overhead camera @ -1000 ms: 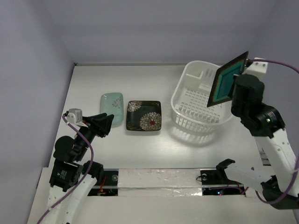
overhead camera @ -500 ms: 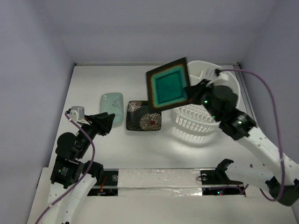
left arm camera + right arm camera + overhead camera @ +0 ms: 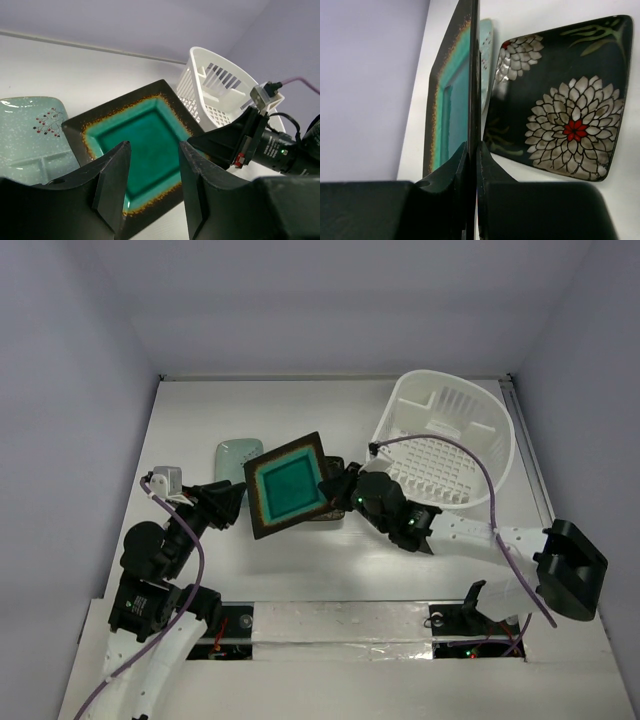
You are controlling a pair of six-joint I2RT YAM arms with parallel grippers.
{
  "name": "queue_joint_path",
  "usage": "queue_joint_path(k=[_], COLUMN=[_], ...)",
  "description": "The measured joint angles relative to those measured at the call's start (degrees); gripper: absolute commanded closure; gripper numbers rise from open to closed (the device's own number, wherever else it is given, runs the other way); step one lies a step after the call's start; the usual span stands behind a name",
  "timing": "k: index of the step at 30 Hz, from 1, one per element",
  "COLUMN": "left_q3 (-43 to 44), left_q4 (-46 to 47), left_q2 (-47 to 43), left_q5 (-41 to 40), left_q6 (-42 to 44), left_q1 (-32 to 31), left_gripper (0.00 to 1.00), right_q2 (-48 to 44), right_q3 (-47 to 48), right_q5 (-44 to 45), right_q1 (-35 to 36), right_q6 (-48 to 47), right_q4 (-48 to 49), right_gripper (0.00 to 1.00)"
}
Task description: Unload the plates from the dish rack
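Far left: left gripper (image 3: 232, 502) hangs low over the table (image 3: 190, 420), jaws spread, nothing between them (it points toward the plates, idle).

Next, the mint-green plate (image 3: 236, 452) lies flat on the table, already out of the rack.

Centre-left: the teal-centred plate (image 3: 288, 485) is in the air, tilted. Its face is turned up toward the top camera and its left corner overlaps the mint-green plate's near edge in that view. Under it lies the floral plate (image 3: 560, 125), flat and mostly covered from above; the right wrist view shows it plainly.

Right gripper (image 3: 330, 480) is pinched tight on the teal-centred plate's right edge, a finger on each face.

Far right: the dish rack (image 3: 470, 405) shows no plates from above.

We judge this as the placing step for what looks like the last plate. Next move calls for levelling it, lowering it onto the floral plate or bare table beside it, then letting go. Coming down still tilted risks a corner knocking the mint-green plate.
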Motion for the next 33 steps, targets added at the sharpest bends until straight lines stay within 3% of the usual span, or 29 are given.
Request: queue_joint_path(k=[11, 33], left_q3=[0.0, 0.0], left_q4=[0.0, 0.0], left_q2=[0.0, 0.0], left_q5=[-0.1, -0.1], left_q6=[0.0, 0.0], left_q1=[0.0, 0.0], left_gripper=[0.60, 0.60], right_q2=[5.4, 8.2], right_q3=[-5.7, -5.7], right_q5=[8.0, 14.4], right_q1=[-0.1, 0.3], right_q6=[10.1, 16.4], right_q4=[12.0, 6.5], right_gripper=[1.00, 1.00])
